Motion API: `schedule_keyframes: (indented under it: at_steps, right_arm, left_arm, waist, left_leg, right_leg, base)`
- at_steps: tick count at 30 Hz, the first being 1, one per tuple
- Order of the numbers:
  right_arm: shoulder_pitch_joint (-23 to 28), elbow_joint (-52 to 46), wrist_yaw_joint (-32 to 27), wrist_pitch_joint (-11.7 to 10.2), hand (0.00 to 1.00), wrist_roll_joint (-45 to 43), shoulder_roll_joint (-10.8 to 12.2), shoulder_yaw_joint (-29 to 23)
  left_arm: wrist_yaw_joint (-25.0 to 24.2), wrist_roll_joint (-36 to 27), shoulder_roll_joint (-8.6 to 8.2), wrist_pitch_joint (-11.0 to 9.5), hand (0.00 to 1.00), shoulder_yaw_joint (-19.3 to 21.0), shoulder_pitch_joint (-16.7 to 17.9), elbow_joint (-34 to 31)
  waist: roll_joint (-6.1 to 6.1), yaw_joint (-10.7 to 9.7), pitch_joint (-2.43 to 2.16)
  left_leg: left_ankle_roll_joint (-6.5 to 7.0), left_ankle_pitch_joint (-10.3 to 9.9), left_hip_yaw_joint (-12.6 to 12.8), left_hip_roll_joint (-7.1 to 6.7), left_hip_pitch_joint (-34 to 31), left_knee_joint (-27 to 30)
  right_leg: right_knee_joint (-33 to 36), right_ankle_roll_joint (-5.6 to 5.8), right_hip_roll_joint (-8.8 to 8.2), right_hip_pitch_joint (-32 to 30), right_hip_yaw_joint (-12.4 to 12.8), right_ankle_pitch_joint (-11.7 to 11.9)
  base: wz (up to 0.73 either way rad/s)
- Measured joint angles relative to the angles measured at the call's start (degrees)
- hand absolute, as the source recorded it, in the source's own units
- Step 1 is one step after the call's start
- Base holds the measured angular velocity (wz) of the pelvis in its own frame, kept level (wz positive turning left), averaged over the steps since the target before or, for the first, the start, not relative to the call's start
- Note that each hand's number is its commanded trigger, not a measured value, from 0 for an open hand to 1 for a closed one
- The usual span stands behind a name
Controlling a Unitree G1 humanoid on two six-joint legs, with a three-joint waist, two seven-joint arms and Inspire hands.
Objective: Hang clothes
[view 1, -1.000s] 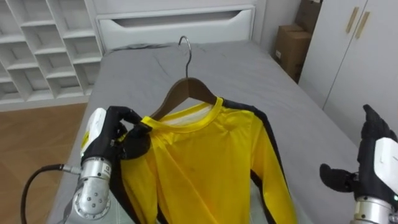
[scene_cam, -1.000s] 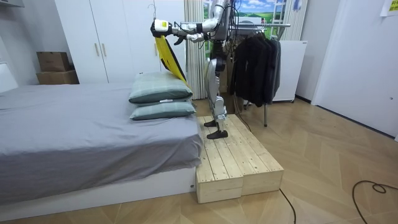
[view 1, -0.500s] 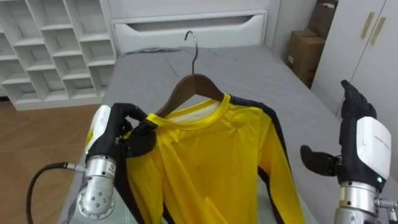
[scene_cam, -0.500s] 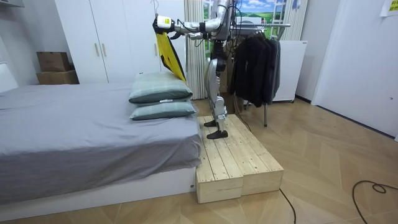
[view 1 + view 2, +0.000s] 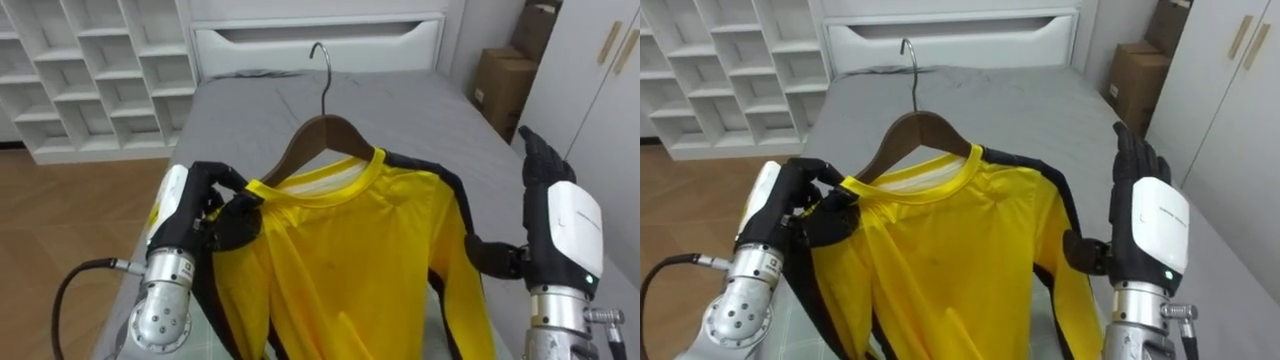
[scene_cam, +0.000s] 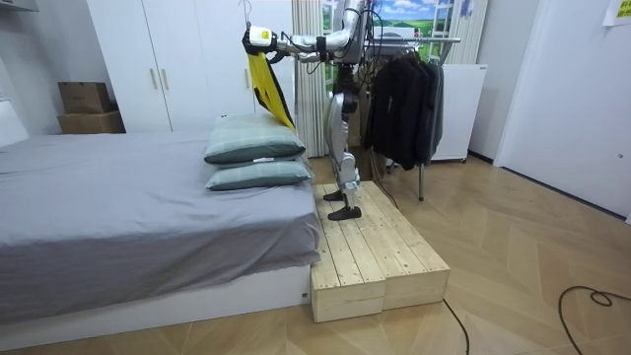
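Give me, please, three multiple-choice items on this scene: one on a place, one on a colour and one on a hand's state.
1. Where does the robot stand?
A) on a chair
B) on a wooden platform
C) on bare floor

2. What colour is the shirt?
A) red
B) white
C) yellow with black trim

3. How is the right hand?
A) open, fingers straight
B) shut on the shirt
C) curled into a fist

Key:
1 B: its feet rest on the platform beside the bed.
2 C: the yellow body has black edges.
3 A: its fingers point up and hold nothing.
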Motion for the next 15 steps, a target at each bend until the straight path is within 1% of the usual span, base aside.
schedule_keyframes:
  at_steps: [4,9,11,15]
  right_arm:
    - [-0.9,0.0,0.0,-0.1,0.00,0.0,0.0,0.0]
    - [-2.6,-0.1,0.0,-0.1,0.00,-0.4,0.0,0.1]
    - [-2.8,-0.5,0.0,-0.1,0.00,-0.5,-0.4,1.0]
    - [-3.0,-0.5,0.0,-0.2,0.00,-1.5,-0.5,2.2]
  left_arm:
    - [-0.2,1.4,0.00,0.0,1.00,0.0,0.0,-1.3]
    - [-1.1,1.7,-0.09,0.1,1.00,0.0,0.0,-5.0]
    - [-1.2,1.6,-0.09,0.1,1.00,0.0,0.0,-6.3]
    - [-2.3,1.4,-0.03,0.1,1.00,-0.3,0.0,-7.6]
  waist:
    - [0.02,0.3,0.01]
    - [0.02,0.5,-0.01]
    - [0.02,0.6,-0.01]
    - [0.03,0.6,-0.01]
  left_leg:
    - [-0.01,0.0,0.0,0.05,-0.3,0.0]
    - [-0.01,0.0,-0.1,0.08,-1.5,0.3]
    - [-0.02,0.0,-0.2,0.06,-1.4,0.3]
    - [-0.02,0.0,-0.3,0.06,-1.5,0.4]
  right_leg:
    - [-0.1,0.00,0.02,-0.2,-0.2,0.0]
    - [0.0,-0.02,0.01,-1.3,-0.3,0.0]
    - [-0.1,-0.01,-0.01,-1.2,-0.4,0.0]
    - [0.0,-0.01,-0.07,-1.2,-0.6,0.0]
  base:
    - [0.00]
    - [0.00]
    - [0.00]
    - [0.00]
